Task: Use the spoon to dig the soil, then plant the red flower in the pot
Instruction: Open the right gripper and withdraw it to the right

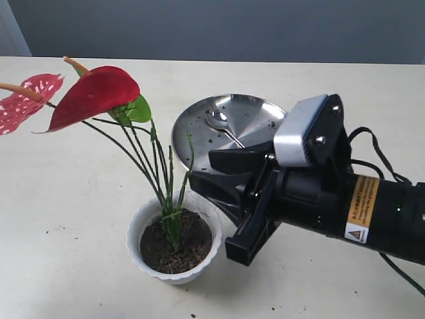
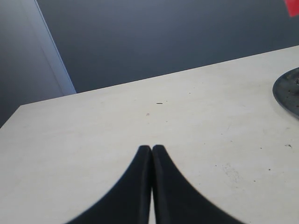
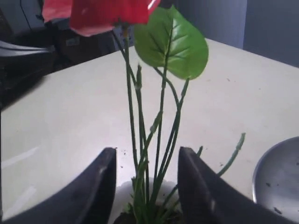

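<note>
The red flower (image 1: 93,96) stands upright with its green stems (image 1: 169,199) stuck in the dark soil (image 1: 156,251) of the small white pot (image 1: 137,229). My right gripper (image 1: 202,169) is open just right of the stems, well above the pot's rim. In the right wrist view the stems (image 3: 159,140) rise between its two spread fingers (image 3: 147,154), clear of both. The spoon (image 1: 222,126) lies in the steel plate (image 1: 255,109) behind the gripper. My left gripper (image 2: 152,148) is shut on nothing, over bare table.
The right arm and its wrist camera (image 1: 305,133) cover the table to the right of the pot. Crumbs of soil dot the plate and the table near it. The plate's edge (image 2: 286,93) shows in the left wrist view.
</note>
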Action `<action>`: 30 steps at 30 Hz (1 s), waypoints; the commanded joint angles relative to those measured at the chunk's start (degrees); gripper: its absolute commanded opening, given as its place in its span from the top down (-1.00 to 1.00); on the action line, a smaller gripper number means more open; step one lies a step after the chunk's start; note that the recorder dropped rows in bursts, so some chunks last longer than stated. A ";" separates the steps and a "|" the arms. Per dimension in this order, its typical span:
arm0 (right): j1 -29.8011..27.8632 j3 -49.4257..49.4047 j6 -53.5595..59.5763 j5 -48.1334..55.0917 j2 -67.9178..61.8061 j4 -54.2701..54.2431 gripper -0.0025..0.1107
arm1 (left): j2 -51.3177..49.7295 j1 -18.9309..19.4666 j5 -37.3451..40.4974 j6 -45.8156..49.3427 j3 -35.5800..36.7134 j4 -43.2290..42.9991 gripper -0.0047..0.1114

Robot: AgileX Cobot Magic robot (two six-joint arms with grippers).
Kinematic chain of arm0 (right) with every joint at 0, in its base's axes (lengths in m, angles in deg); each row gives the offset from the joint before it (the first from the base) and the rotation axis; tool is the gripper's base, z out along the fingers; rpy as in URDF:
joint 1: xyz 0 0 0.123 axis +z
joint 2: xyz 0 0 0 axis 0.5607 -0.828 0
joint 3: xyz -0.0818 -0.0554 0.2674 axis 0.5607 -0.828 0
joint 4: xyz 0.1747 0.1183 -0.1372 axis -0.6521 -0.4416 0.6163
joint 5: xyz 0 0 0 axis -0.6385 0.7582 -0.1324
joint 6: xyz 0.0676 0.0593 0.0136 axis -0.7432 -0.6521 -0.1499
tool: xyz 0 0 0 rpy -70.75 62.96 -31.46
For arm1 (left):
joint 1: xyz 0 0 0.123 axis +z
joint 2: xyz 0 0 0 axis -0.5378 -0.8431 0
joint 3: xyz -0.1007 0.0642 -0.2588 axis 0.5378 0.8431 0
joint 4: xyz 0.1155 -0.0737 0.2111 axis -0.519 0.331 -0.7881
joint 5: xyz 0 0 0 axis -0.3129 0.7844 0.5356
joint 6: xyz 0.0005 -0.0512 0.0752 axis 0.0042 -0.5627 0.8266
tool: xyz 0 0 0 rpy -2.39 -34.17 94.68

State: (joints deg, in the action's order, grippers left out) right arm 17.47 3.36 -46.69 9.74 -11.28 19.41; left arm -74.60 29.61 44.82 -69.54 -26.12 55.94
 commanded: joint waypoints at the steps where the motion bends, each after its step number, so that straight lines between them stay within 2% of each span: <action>1: -0.26 -0.31 0.72 6.78 3.60 -7.10 0.55 | 0.24 -0.09 -0.45 -0.28 0.11 0.49 0.91; 3: -0.26 -0.31 4.34 11.91 4.92 -16.16 0.96 | 0.24 -0.09 -0.45 -0.28 0.11 0.49 0.91; 6: -0.26 -0.31 15.61 13.41 5.58 -29.64 0.97 | 0.24 -0.09 -0.45 -0.28 0.11 0.49 0.91; 9: -0.26 -0.31 26.37 10.73 5.58 -40.59 0.97 | 0.24 -0.09 -0.45 -0.28 0.11 0.49 0.91; 11: -0.26 -0.31 27.92 10.49 5.58 -45.67 0.97 | 0.24 -0.09 -0.45 -0.28 0.11 0.49 0.91; 15: -0.26 -0.31 28.26 10.71 5.58 -47.54 0.97 | 0.24 -0.09 -0.45 -0.28 0.11 0.49 0.91; 18: -0.26 -0.31 36.84 10.73 5.58 -47.63 0.97 | 0.24 -0.09 -0.45 -0.28 0.11 0.49 0.91; 21: -0.26 -0.31 36.37 12.01 5.58 -48.17 0.97 | 0.24 -0.09 -0.45 -0.28 0.11 0.49 0.91; 27: -0.43 -0.31 40.46 8.89 6.03 -57.39 0.97 | 0.24 -0.09 -0.45 -0.28 0.11 0.49 0.91; 30: -4.62 -0.31 42.16 10.66 8.49 -57.84 0.97 | 0.24 -0.09 -0.45 -0.28 0.11 0.49 0.91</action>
State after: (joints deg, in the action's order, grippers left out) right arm 16.20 3.36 -6.67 20.21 -5.13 -36.97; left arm -74.60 29.61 44.82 -69.54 -26.12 55.94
